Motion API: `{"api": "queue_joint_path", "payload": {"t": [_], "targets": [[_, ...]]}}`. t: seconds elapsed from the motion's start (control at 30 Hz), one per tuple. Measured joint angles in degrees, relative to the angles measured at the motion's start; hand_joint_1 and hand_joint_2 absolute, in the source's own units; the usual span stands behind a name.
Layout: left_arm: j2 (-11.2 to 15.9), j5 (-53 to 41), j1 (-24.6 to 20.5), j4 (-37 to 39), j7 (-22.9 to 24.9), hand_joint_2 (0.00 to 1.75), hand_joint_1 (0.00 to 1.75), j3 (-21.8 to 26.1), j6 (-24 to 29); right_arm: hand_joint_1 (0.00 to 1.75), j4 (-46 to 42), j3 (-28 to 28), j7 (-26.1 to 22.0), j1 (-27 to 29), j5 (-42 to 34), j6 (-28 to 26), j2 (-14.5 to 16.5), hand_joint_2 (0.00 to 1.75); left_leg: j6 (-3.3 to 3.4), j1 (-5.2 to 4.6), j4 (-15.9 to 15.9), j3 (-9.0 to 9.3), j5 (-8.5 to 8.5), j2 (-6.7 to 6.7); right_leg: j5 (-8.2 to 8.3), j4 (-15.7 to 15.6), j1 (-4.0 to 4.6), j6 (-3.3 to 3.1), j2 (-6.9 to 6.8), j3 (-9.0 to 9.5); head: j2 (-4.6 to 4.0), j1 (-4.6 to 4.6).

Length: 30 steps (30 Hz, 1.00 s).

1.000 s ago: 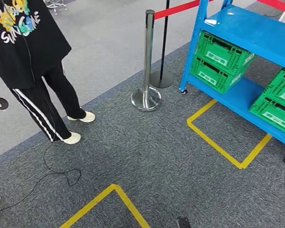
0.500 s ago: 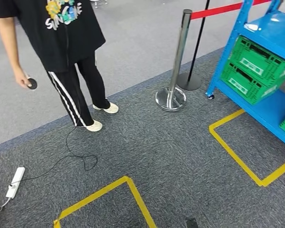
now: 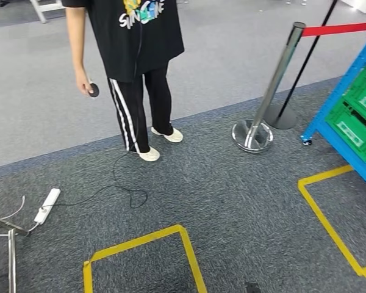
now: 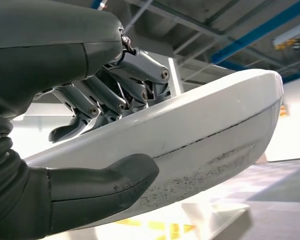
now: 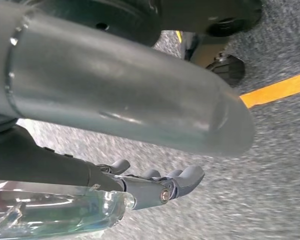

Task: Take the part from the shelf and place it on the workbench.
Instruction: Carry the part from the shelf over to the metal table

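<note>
The left hand (image 4: 84,150) grips a long, smooth white part with a curved shell-like surface (image 4: 201,130). Its thick grey thumb (image 4: 103,185) presses along the part's speckled lower face, and its lighter metal fingers (image 4: 114,95) wrap over the opposite side, so the part is clamped between them and extends well past the fingertips. Beyond the part, far from the hand, lie a ceiling with blue beams (image 4: 254,30) and a pale bright surface (image 4: 216,220).

The right hand (image 5: 156,185) holds nothing; its grey fingers (image 5: 186,177) lie loosely curved and side by side, pointing out over grey speckled carpet (image 5: 276,165). A strip of yellow floor tape (image 5: 276,89) crosses the carpet well beyond the fingertips.

In the head view, a person in a black printed T-shirt and black trousers with white side stripes (image 3: 135,67) stands on the carpet, holding a small round black object (image 3: 93,90) in a lowered hand. A thin black cable (image 3: 125,189) trails from near the person's pale shoes to a white power strip (image 3: 46,206). To the right stand a chrome barrier post with a red belt (image 3: 273,85) and a blue metal shelf rack (image 3: 351,152) holding green plastic crates (image 3: 356,116). Yellow tape squares (image 3: 185,244) mark the carpet.
</note>
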Motion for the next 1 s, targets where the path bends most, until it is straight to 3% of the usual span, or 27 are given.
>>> {"api": "queue_joint_path", "payload": {"t": [0.07, 0.13, 0.2, 0.27, 0.33, 0.37, 0.43, 0.5, 0.53, 0.57, 0.63, 0.7, 0.77, 0.83, 0.87, 0.9, 0.93, 1.0], "targets": [[0.36, 0.38, 0.36, 0.15, 0.16, 1.75, 1.75, -0.12, 0.16, 0.0, 0.02, -0.01, -0.25, -0.04, 0.29, 0.33, -0.03, 0.0, -0.71, 0.12, -0.02, -0.56, 0.48, -1.41, 0.32, -2.05, -0.05, -0.08, 1.0, 0.89, 0.0, -0.04], [0.6, 0.85, 1.13, 0.25, 0.21, 1.75, 1.75, -0.06, 0.2, 0.0, 0.02, 0.0, -0.47, -0.03, 0.71, 0.6, -0.04, 0.0, -1.38, 0.31, -0.07, -0.98, 0.82, -2.09, 0.75, -2.18, 0.0, -0.62, -0.53, 1.05, 0.0, -0.08], [0.7, 1.18, 1.57, 0.31, 0.1, 1.75, 1.75, 0.06, 0.11, 0.0, 0.02, 0.04, -0.64, 0.04, 1.29, 0.79, -0.04, 0.0, -1.87, 0.18, 2.54, -2.35, -1.07, 0.41, 1.19, -2.46, -0.12, -1.26, -2.18, 1.02, 0.0, -0.26], [0.65, 1.27, 1.52, 0.33, -0.15, 1.75, 1.75, 0.08, -0.11, 0.0, 0.03, 0.11, -0.72, 0.14, 1.87, 0.87, -0.05, 0.0, -2.28, 0.14, 9.54, -5.51, -5.13, 3.82, 1.33, -2.54, 0.02, -1.57, -3.88, 0.81, 0.0, -0.42], [0.44, 1.28, 1.59, 0.41, -0.46, 1.75, 1.75, 0.08, -0.43, 0.0, 0.05, 0.21, -0.71, 0.23, 2.41, 0.93, -0.05, 0.0, -2.54, 0.31, 15.71, -8.08, -7.51, 4.88, 1.33, -2.54, 0.17, -1.62, -5.69, 0.55, 0.0, -0.41], [0.33, 1.28, 1.67, 0.47, -0.62, 1.75, 1.75, 0.09, -0.56, 0.0, 0.06, 0.32, -0.71, 0.23, 2.68, 0.98, -0.05, 0.0, -2.59, 0.36, 16.0, -7.93, -7.16, 5.04, 1.32, -2.53, 0.19, -1.63, -6.57, 0.47, 0.0, -0.42], [0.21, 1.28, 1.7, 0.55, -0.92, 1.75, 1.75, 0.13, -0.79, 0.0, 0.07, 0.64, -0.71, 0.14, 3.22, 1.18, -0.04, 0.0, -2.57, 0.35, 10.56, -4.44, -4.19, 5.91, 1.26, -2.53, 0.2, -1.58, -8.23, 0.48, 0.0, -0.42], [0.15, 1.26, 1.5, 0.56, -1.08, 1.75, 1.75, 0.15, -0.89, 0.0, 0.07, 0.98, -0.72, 0.01, 3.66, 1.39, -0.04, 0.0, -2.33, 0.03, 3.14, -0.09, -1.97, 8.49, 1.0, -2.42, 0.51, -1.24, -9.6, 0.49, 0.0, -0.41], [0.1, 1.22, 1.44, 0.56, -1.11, 1.75, 1.75, 0.15, -0.9, 0.0, 0.07, 1.11, -0.72, -0.04, 3.8, 1.44, -0.04, 0.0, -2.07, -0.16, 0.99, 1.06, -1.64, 9.34, 0.85, -2.37, 0.71, -1.0, -10.22, 0.56, 0.0, -0.38], [0.04, 1.18, 1.45, 0.57, -1.15, 1.75, 1.75, 0.15, -0.91, 0.0, 0.07, 1.25, -0.71, -0.09, 3.92, 1.46, -0.04, 0.0, -1.77, -0.36, 0.05, 1.42, -1.73, 9.57, 0.71, -2.36, 0.87, -0.75, -10.85, 0.66, 0.0, -0.39], [-0.08, 1.09, 1.71, 0.58, -1.23, 1.75, 1.75, 0.24, -0.91, 0.0, 0.07, 1.52, -0.7, -0.21, 4.09, 1.46, 0.01, 0.0, -0.99, -0.41, -0.2, 1.24, -1.59, 8.15, 0.46, -2.38, 0.8, -0.26, -11.7, 0.86, 0.0, -0.39], [-0.17, 1.01, 1.75, 0.58, -1.26, 1.75, 1.75, 0.38, -0.91, 0.0, 0.07, 1.79, -0.7, -0.3, 4.28, 1.45, 0.07, 0.0, -0.34, -0.16, -0.42, 1.25, -1.35, 6.84, -1.04, -0.21, 0.55, 0.29, -9.08, -0.06, 0.0, -0.25], [-0.33, 0.88, 1.58, 0.58, -1.3, 1.75, 1.75, 0.37, -0.91, 0.0, 0.07, 1.98, -0.7, -0.25, 4.41, 1.45, 0.08, 0.0, 0.08, 0.01, -0.49, 1.22, -1.22, 5.55, -4.47, 6.65, 0.39, 0.57, -5.27, -3.25, 0.0, 0.02], [-0.55, 0.78, 1.49, 0.58, -1.35, 1.75, 1.75, 0.28, -0.91, 0.0, 0.07, 2.12, -0.65, -0.02, 4.43, 1.46, 0.08, 0.0, 0.25, 0.0, -0.47, 1.14, -1.17, 4.03, -6.86, 13.57, 0.36, 0.53, -4.22, -6.83, 0.0, 0.11], [-0.62, 0.77, 1.5, 0.58, -1.39, 1.75, 1.75, 0.26, -0.91, 0.0, 0.08, 2.21, -0.61, 0.09, 4.43, 1.46, 0.08, 0.0, 0.27, -0.01, -0.45, 1.14, -1.15, 3.19, -6.5, 14.41, 0.36, 0.44, -4.13, -7.47, 0.0, 0.12], [-0.68, 0.75, 1.5, 0.58, -1.44, 1.75, 1.75, 0.26, -0.92, 0.0, 0.08, 2.31, -0.57, 0.14, 4.43, 1.46, 0.08, 0.0, 0.25, 0.0, -0.44, 1.17, -1.13, 2.33, -5.0, 12.81, 0.33, 0.31, -3.94, -6.91, 0.0, 0.11], [-0.72, 0.76, 1.49, 0.58, -1.5, 1.75, 1.75, 0.25, -0.93, 0.0, 0.09, 2.38, -0.53, 0.13, 4.45, 1.46, 0.08, 0.0, 0.2, 0.05, -0.42, 1.21, -1.1, 1.45, -2.74, 9.14, 0.26, 0.19, -3.37, -5.3, 0.0, 0.12], [-0.72, 0.79, 1.44, 0.58, -1.62, 1.75, 1.75, 0.22, -0.96, 0.0, 0.09, 2.46, -0.48, 0.04, 4.46, 1.46, 0.08, 0.0, -0.1, 0.11, -0.25, 1.09, -1.01, -0.19, 0.49, 1.31, -0.09, 0.11, -0.59, -1.68, 0.0, 0.09]]}}
